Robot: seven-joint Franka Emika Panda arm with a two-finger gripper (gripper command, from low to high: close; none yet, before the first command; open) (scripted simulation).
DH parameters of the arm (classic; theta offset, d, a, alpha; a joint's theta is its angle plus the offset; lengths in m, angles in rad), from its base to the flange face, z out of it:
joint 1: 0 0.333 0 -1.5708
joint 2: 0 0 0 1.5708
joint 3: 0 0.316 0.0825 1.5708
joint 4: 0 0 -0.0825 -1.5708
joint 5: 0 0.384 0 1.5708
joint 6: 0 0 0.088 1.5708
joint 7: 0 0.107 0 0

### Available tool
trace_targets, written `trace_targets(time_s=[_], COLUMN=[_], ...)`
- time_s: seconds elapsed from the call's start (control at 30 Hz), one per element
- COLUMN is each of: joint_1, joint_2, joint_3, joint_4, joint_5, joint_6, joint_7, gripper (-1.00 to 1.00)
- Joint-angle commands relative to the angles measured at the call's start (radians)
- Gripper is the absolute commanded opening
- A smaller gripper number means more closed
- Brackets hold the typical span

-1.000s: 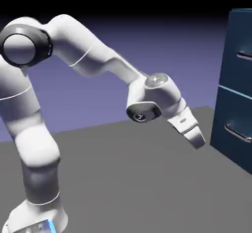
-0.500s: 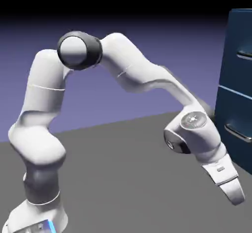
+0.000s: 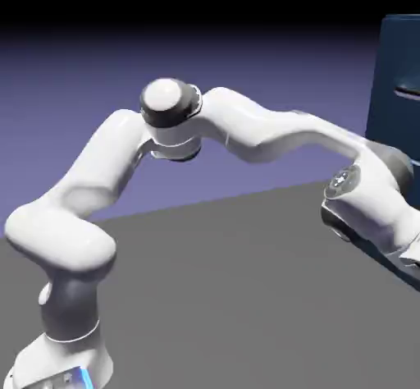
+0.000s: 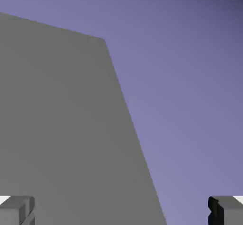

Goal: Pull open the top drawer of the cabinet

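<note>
One second on, the arm [image 3: 246, 129] had swung low before the cabinet [image 3: 398, 75], its claw [image 4: 121, 210] spread wide, the top drawer [image 3: 404, 92] untouched.

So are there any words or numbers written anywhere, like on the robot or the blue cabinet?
No words or numbers can be read anywhere.
The arm: plain white, no writing.
The cabinet: plain dark blue, no label.
The round wrist cap: a small cross-like mark, too small to read.
The hand view: only the grey table and backdrop, no text.
</note>
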Motion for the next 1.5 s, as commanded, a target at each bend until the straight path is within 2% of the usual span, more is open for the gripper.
trace_targets(time_s=[0.0, 0.57, 0.63, 0.97, 1.0, 1.47], joint_1=[0.014, 0.247, 0.249, 0.04, 0.04, 0.312], joint_2=[0.036, 0.639, 0.645, 0.612, 0.612, 0.673], joint_3=[-0.032, -0.576, -0.581, -0.598, -0.598, -0.594], joint_4=[0.023, 0.417, 0.421, 0.773, 0.773, 0.302], joint_5=[0.044, 0.783, 0.789, 0.737, 0.737, 0.803], joint_6=[-0.008, -0.152, -0.153, -0.02, -0.02, -0.205], joint_7=[-0.039, -0.707, -0.713, -0.59, -0.59, -0.726], gripper=[0.0, 0.0, 0.0, 0.0, -1.0, -1.0])
